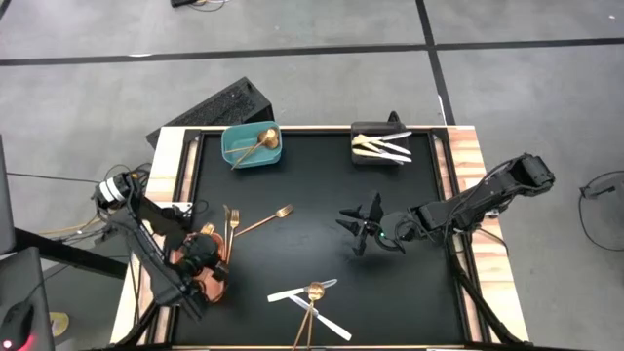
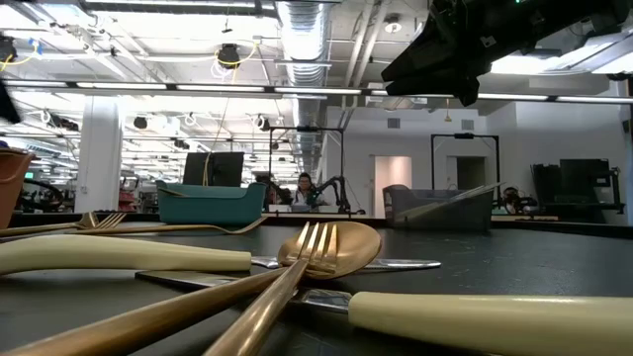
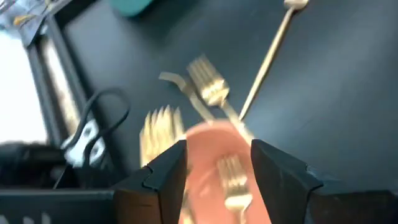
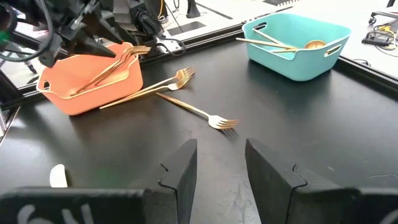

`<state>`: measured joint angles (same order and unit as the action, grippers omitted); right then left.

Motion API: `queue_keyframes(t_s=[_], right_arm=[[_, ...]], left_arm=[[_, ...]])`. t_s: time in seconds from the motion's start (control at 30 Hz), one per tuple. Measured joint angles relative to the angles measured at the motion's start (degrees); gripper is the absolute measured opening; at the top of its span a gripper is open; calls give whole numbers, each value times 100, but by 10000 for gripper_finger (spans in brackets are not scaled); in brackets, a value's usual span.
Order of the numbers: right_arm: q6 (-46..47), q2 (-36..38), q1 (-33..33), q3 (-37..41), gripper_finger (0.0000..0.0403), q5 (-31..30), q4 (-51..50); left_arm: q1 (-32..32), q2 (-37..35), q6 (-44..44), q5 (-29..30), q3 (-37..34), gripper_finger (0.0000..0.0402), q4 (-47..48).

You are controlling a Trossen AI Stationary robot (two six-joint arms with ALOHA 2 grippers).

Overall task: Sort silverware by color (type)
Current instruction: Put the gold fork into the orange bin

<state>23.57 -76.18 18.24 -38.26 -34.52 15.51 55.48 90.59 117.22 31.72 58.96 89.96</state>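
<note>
High view: 3 bins, left tool (image 1: 208, 255) part-open w/ nothing over salmon bin (image 1: 187, 277), right tool (image 1: 363, 230) open.

glossy gold metal forks (image 4: 186, 106), matt black table (image 4: 311, 137).

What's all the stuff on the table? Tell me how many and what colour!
Teal bin: one, teal, far left of the mat, gold spoons inside.
Black bin: one, black, far right, white knives inside.
Salmon bin: one, salmon, near left edge, gold forks inside.
Loose forks: about three, gold, on the mat beside the salmon bin.
Near pile: two white knives, a gold spoon and a gold fork, crossed at the near edge.
Mat: one, black, covering the table.
Left gripper: over the salmon bin, open.
Right gripper: over bare mat at the right, open, empty.
</note>
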Motion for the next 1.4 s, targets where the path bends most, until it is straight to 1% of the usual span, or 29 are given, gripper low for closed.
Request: queue_keyframes(t_s=[0.1,0.23,0.3,0.37,0.43,0.47,0.53,0.6,0.63,0.7,0.77,0.83,0.97,1.07,1.13,1.27,1.4], right_arm=[[1,0,0,0,155,0,0],[0,0,0,0,155,0,0],[2,0,0,0,155,0,0],[1,0,18,0,155,0,-5],[0,0,53,0,155,0,-45],[1,0,64,0,155,0,-76],[2,0,95,0,155,0,-150],[6,0,101,0,155,0,-255],[35,-1,110,0,155,1,-302],[98,-2,131,0,155,-6,-436],[175,-2,127,0,155,-6,-577],[205,-2,127,0,155,-7,-665],[302,-2,127,0,155,-7,-813],[304,-2,127,0,155,-9,-848],[304,-2,127,0,155,-10,-848],[304,-1,127,0,155,-11,-848],[304,-2,127,0,155,-11,-848]], left_arm=[[-427,-182,-467,383,111,175,-2],[-1222,-391,-1241,1082,124,176,-30],[-1752,-457,-1988,1197,123,177,-233],[-2298,-533,-2660,1194,64,177,-649],[-2849,-616,-3570,1163,-56,177,-1295],[-3103,-653,-4177,1140,-139,177,-1746],[-3587,-695,-5533,927,-337,177,-2762],[-4042,-708,-6911,465,-536,177,-3773],[-4232,-708,-7467,193,-629,177,-4261],[-4606,-708,-8406,-304,-831,177,-5139],[-4922,-708,-9006,-648,-996,177,-5736],[-5213,-708,-9376,-918,-1120,176,-6057],[-5679,-710,-9769,-1546,-1321,166,-6132],[-5846,-713,-10092,-2146,-1599,151,-6327],[-5892,-713,-10261,-2407,-1831,140,-6605],[-5897,-713,-10372,-2661,-2339,121,-7340],[-5897,-736,-10303,-2618,-2657,106,-7801]])
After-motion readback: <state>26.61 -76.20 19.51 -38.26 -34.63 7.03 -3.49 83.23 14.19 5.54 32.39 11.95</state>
